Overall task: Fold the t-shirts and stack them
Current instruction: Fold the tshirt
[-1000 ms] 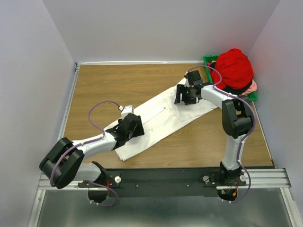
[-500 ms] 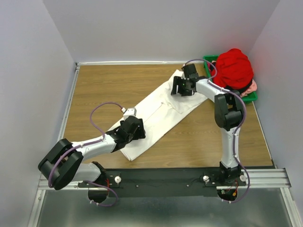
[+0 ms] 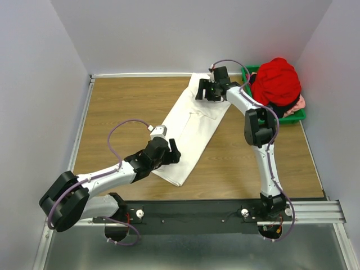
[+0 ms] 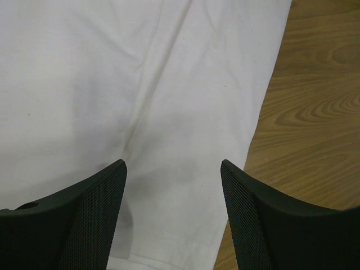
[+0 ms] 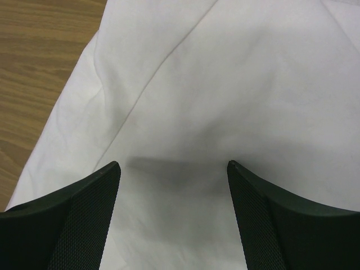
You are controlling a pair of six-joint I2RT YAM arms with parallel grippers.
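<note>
A white t-shirt (image 3: 194, 126), folded into a long strip, lies diagonally on the wooden table from the back wall to the near middle. My left gripper (image 3: 171, 153) is over its near end, jaws open, with white cloth (image 4: 169, 84) spread under and between the fingers (image 4: 171, 164). My right gripper (image 3: 203, 93) is over its far end, jaws open on the cloth (image 5: 225, 84), nothing pinched between the fingers (image 5: 173, 163). A red t-shirt (image 3: 277, 81) is heaped on pink (image 3: 300, 103) and dark ones at the back right.
The heap sits in a green plastic bin (image 3: 246, 71) in the back right corner, just right of my right arm. Grey walls close the table on three sides. Bare wood (image 3: 124, 101) shows left of the shirt and at its right (image 4: 320, 112).
The white shirt has swung to a steeper angle. Its far end moved left and back to the wall with my right gripper; its near end moved right with my left gripper.
</note>
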